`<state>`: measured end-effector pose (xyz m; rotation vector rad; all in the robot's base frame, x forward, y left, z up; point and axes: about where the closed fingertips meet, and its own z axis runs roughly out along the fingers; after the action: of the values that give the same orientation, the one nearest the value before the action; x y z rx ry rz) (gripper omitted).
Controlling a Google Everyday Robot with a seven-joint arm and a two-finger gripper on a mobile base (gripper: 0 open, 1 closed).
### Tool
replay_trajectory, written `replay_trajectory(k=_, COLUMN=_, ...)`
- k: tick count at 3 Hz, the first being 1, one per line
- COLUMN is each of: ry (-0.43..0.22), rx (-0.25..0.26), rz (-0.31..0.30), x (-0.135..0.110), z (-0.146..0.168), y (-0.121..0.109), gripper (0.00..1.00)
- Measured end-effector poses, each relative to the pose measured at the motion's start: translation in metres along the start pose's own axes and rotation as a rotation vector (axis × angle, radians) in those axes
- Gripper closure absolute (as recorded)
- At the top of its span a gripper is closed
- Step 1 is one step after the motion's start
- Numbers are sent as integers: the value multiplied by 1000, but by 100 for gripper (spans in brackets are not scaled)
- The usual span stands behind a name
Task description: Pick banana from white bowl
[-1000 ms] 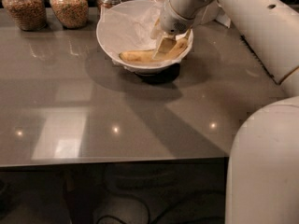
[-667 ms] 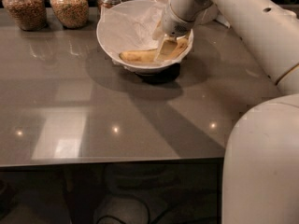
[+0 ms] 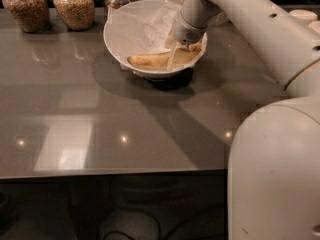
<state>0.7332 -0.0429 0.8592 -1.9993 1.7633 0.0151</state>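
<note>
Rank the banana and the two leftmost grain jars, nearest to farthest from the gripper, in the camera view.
The gripper is down inside the white bowl.
1. banana: in the bowl, at the gripper.
2. second grain jar: back left.
3. leftmost grain jar: far-left corner.

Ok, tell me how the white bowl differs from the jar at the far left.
The white bowl is wide and open; the jar is narrower and rounded. The bowl is opaque white; the jar is clear, showing brown filling. The bowl holds a banana, with the gripper down inside it; the jar stands away from the gripper. Both stand on the grey table.
</note>
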Motion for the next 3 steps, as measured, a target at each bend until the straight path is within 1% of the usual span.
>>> replay_trajectory(k=1, ry=21, rx=-19, rz=-24, x=1, z=4, y=4, gripper=60)
replay_trajectory(k=2, ry=31, rx=-19, rz=-68, x=-8, z=-7, y=4, gripper=83)
replay_trajectory(k=3, ry=27, rx=3, rz=-110, x=-21, z=-31, y=1, gripper=100)
